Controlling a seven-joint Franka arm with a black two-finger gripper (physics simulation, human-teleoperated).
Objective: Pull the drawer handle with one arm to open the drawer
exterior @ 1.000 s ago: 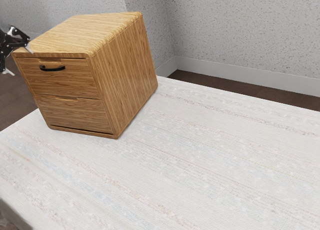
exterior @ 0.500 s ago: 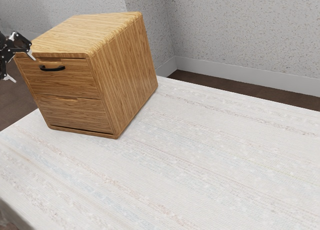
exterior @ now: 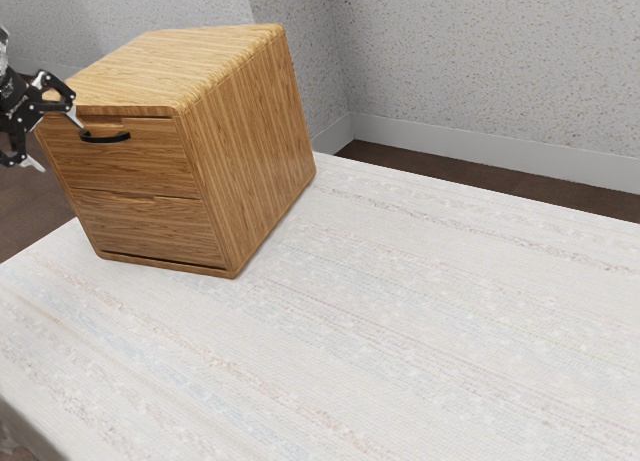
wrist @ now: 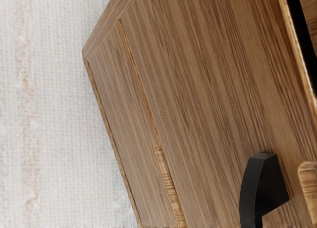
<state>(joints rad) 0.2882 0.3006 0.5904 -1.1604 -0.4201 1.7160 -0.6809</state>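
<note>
Claw at the exterior view's left edge, open.
The black claw (exterior: 40,124) enters from the exterior view's left and points toward its right. Its two fingers (exterior: 55,86) stand spread apart, one above the other, with nothing between them.

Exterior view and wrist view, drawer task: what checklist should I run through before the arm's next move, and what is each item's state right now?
1. Target found: black handle on the top drawer: ok.
2. Gripper open, fingers apart: ok.
3. Fingers on both sides of the handle: not ok. The gripper sits at the handle's end on the exterior view's left, with no grasp.
4. Handle visible in the wrist view: ok, close under the hand.
5. A finger touching the drawer front: cannot tell.
6. Top drawer flush with the cabinet, so not yet pulled: ok.
</note>
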